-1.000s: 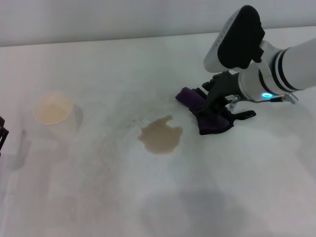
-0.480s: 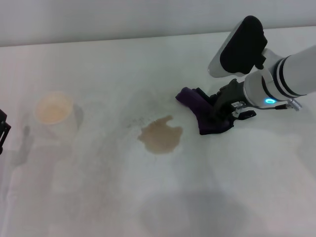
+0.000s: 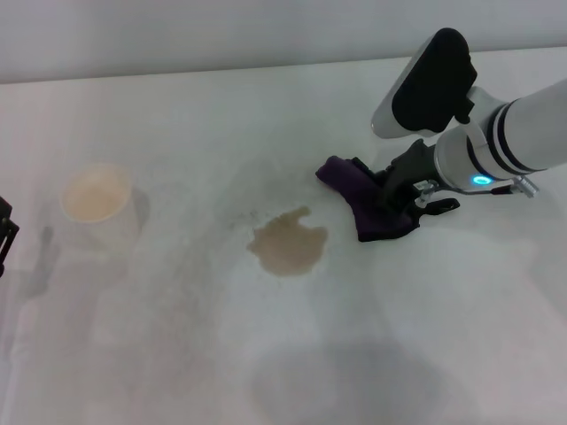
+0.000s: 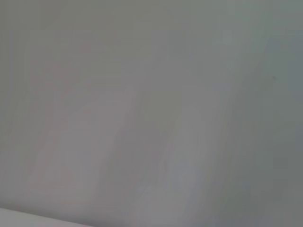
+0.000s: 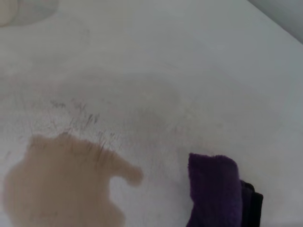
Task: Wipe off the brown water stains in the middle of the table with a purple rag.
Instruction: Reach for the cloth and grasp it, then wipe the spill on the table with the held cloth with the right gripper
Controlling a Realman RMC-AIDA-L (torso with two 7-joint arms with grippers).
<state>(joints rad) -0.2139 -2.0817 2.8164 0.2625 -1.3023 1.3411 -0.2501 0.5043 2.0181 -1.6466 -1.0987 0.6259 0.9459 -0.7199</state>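
Right gripper [image 3: 396, 197]: low over the table, down on the purple rag [image 3: 368, 202], on the side of the rag away from the stain. Whether it is already pinching the cloth or only set around it, I cannot tell; the dark parts merge with the rag's black edging.
Why there: the rag has to be in hand before it can be dragged, so the step in hand looks like securing the cloth.
Purple rag: bunched in a heap on the table [image 3: 266, 115], just beside the brown water stains [image 3: 288, 245] but not touching them, on the robot's right of the patch and a little farther back. A bare strip of table shows between them in the right wrist view.
Brown water stains: one tan patch, whole and unwiped, with fine specks on its far side.
Next move, as I judge it: pull the rag toward the robot's left, pressed flat, so it sweeps the patch rather than skims it.
Paper cup [image 3: 97, 202]: well to the left of the stain, upright, clear of the wiping path.
Left gripper [image 3: 4, 237]: only a dark edge shows, left of the cup; parked.
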